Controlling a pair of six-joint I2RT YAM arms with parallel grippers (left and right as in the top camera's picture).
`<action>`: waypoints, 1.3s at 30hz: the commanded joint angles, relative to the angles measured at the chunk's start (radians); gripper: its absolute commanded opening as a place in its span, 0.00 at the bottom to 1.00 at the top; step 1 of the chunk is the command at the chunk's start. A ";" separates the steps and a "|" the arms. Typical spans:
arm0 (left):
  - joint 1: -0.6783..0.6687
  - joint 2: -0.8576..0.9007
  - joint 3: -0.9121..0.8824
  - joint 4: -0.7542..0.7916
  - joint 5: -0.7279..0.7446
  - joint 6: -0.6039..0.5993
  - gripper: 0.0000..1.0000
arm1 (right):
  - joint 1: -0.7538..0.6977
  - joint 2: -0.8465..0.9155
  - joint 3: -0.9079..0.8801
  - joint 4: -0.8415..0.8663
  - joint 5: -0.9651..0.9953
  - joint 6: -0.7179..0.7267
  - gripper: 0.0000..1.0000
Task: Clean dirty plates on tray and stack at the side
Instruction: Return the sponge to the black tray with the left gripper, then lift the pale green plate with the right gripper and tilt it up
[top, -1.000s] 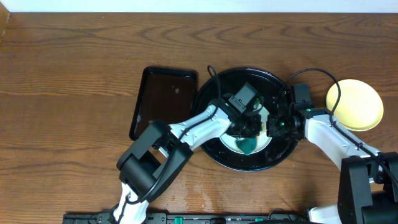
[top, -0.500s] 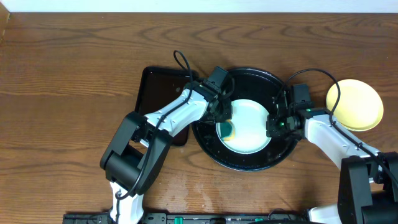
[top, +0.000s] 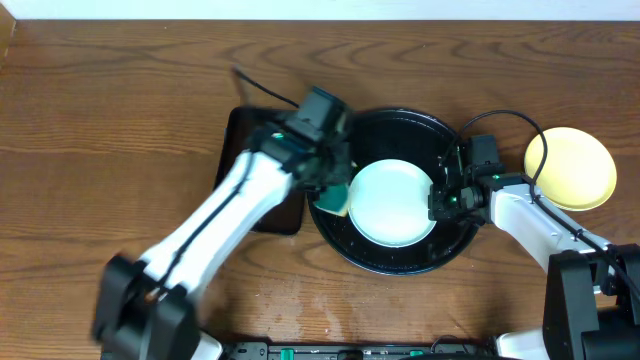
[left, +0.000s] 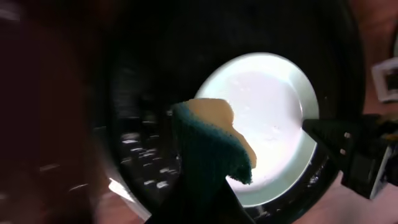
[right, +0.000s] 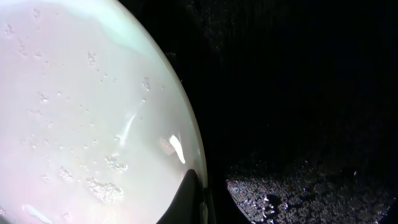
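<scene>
A pale mint-white plate (top: 391, 203) lies in the large round black tray (top: 400, 125); it looks wet and wiped, with foam specks in the right wrist view (right: 81, 124). My right gripper (top: 438, 203) is shut on the plate's right rim; one dark finger lies over the rim (right: 189, 193). My left gripper (top: 332, 190) is shut on a green and yellow sponge (left: 214, 146) and holds it over the tray's left edge, left of the plate (left: 267, 118). A pale yellow plate (top: 571, 168) sits on the table at the right. A third plate is not in view.
A smaller rectangular dark tray (top: 262, 140) lies left of the round tray, partly under my left arm. The tray floor (right: 298, 180) is wet. Wet streaks mark the wood in front of the tray (top: 330, 300).
My left gripper has swept the sponge from the plate's middle leftward, off the plate to the tray's left edge. The plate now shows whole. The right gripper has not moved.
</scene>
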 joint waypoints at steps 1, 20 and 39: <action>0.061 -0.050 -0.001 -0.053 -0.203 0.068 0.08 | 0.007 0.043 -0.028 -0.017 0.071 -0.015 0.01; 0.237 0.067 -0.173 0.130 -0.307 0.123 0.52 | 0.007 0.039 -0.019 -0.018 0.071 -0.016 0.01; 0.237 -0.282 -0.157 0.057 -0.229 0.122 0.82 | 0.192 -0.453 0.053 -0.100 0.451 -0.087 0.01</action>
